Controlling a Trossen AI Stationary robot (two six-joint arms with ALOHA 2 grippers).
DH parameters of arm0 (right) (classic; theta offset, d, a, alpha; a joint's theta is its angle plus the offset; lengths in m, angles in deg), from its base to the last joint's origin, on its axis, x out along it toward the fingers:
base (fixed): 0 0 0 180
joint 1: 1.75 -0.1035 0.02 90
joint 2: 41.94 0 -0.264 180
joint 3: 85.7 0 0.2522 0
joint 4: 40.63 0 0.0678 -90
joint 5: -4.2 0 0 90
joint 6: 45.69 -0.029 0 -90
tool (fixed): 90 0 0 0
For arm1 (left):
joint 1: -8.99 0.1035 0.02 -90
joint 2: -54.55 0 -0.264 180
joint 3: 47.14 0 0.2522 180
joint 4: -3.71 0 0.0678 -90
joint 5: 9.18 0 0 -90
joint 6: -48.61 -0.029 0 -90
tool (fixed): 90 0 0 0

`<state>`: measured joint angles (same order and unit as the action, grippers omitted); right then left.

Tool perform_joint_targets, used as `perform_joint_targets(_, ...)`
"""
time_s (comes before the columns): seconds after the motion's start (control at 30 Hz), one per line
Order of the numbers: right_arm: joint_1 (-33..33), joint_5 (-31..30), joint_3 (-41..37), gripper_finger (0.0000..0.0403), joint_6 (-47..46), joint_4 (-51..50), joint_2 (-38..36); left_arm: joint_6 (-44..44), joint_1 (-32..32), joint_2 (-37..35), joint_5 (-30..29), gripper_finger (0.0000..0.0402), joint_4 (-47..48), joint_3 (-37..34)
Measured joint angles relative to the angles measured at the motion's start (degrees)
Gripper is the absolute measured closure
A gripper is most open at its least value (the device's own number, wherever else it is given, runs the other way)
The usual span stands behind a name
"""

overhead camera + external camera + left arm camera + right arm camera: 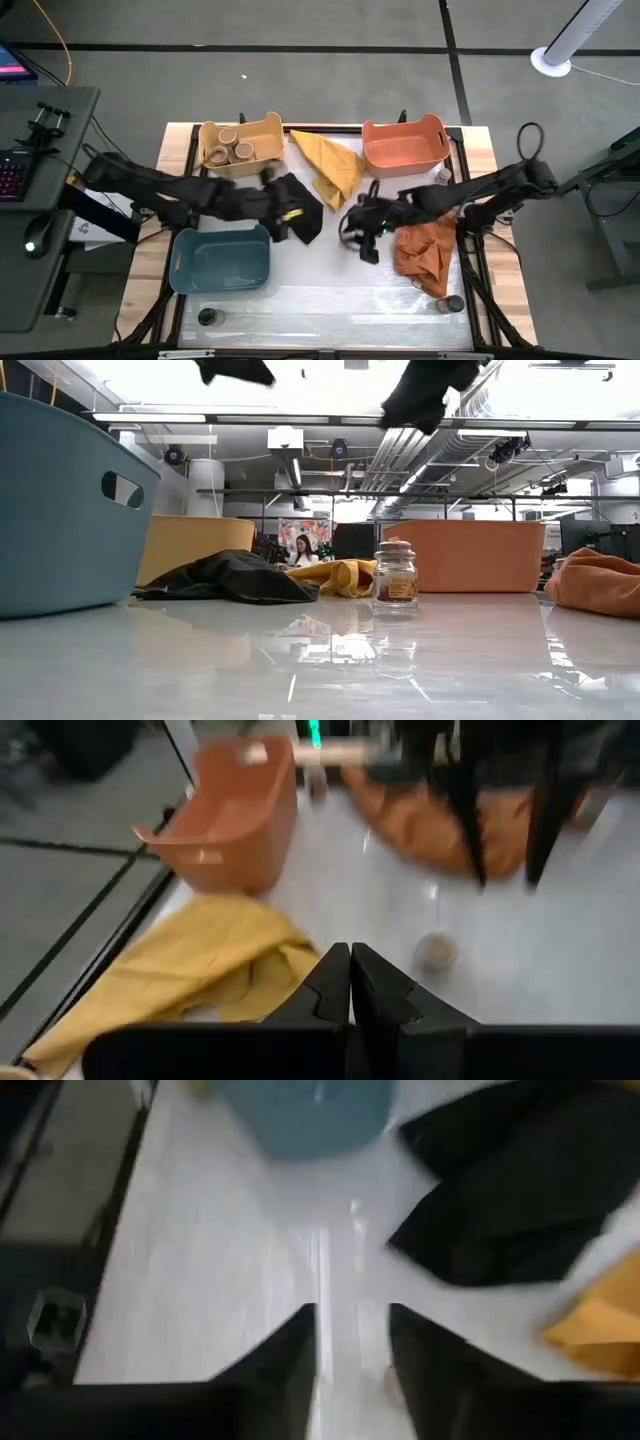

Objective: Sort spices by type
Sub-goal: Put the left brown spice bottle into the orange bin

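Three tan-topped jars (pixel 229 148) stand in the yellow bin (pixel 268 127). A small brownish-topped jar (pixel 394 577) stands upright on the table; the left wrist view shows this jar (pixel 436 950) too. A dark-topped jar (pixel 207 317) and another jar (pixel 455 303) stand near the table's near edge, and one more jar (pixel 443 175) stands beside the orange bin (pixel 404 145). My left gripper (pixel 290 214) hangs shut (pixel 350 982) above the black cloth (pixel 300 205). My right gripper (pixel 362 238) is open (pixel 351 1348), high above the middle jar (pixel 425 395).
The blue bin (pixel 222 260) sits near the table's left near side. A yellow cloth (pixel 330 165) lies between the yellow and orange bins, and an orange cloth (pixel 428 250) lies on the right. Bare table stretches along the near side between the two near jars.
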<state>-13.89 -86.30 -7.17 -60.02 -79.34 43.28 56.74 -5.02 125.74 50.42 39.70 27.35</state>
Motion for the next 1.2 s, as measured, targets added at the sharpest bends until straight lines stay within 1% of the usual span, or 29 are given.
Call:
perform_joint_targets(0.13, -0.9, -0.1, 0.0, 0.0182, 5.8, -2.3, 4.6, 6.8, -4.6, -8.0, -5.7, 0.0401, -2.5, -6.1)
perform_joint_targets(0.2, -0.7, -1.0, 0.0, 0.0147, 8.3, -2.0, 6.4, 9.3, -6.5, -11.0, -7.2, 0.0401, -5.2, -9.7)
perform_joint_targets(0.3, -0.3, -3.7, 0.0, 0.0112, 12.0, -1.3, 9.1, 11.2, -8.7, -14.1, -8.4, 0.0401, -10.6, -14.9)
perform_joint_targets(0.37, 0.1, -5.4, 0.0, 0.0102, 13.8, -1.6, 10.4, 11.6, -9.5, -15.2, -9.1, 0.0401, -14.2, -17.4)
perform_joint_targets(0.53, 1.6, -5.4, 0.0, 0.0098, 14.4, -1.7, 12.7, 11.8, -9.8, -15.9, -9.7, 0.0401, -17.2, -19.8)
perform_joint_targets(0.63, 2.1, -5.2, 0.0, 0.0098, 14.3, -2.1, 14.4, 11.8, -9.8, -15.6, -9.7, 0.0401, -17.3, -19.9)
perform_joint_targets(0.77, 2.2, -3.5, 0.0, 0.0098, 14.3, -1.8, 17.4, 10.6, -9.8, -15.4, -9.7, 0.0401, -17.5, -19.9)
perform_joint_targets(0.97, 2.1, -4.1, 0.0, 0.0100, 13.1, -1.1, 19.0, 10.2, -9.8, -15.4, -9.7, 0.0401, -17.5, -19.9)
perform_joint_targets(1.07, 2.1, -5.3, 0.0, 0.0121, 12.7, -0.5, 19.0, 10.2, -9.8, -15.4, -9.7, 0.0401, -17.5, -19.9)
perform_joint_targets(1.13, 2.2, -5.5, 0.0, 0.0149, 11.9, -0.5, 19.0, 10.2, -9.8, -15.4, -9.8, 0.0401, -17.5, -19.9)
perform_joint_targets(1.2, 2.2, -5.8, 0.0, 0.0186, 11.4, -0.5, 19.0, 10.2, -9.8, -15.4, -9.8, 0.0401, -17.4, -19.9)
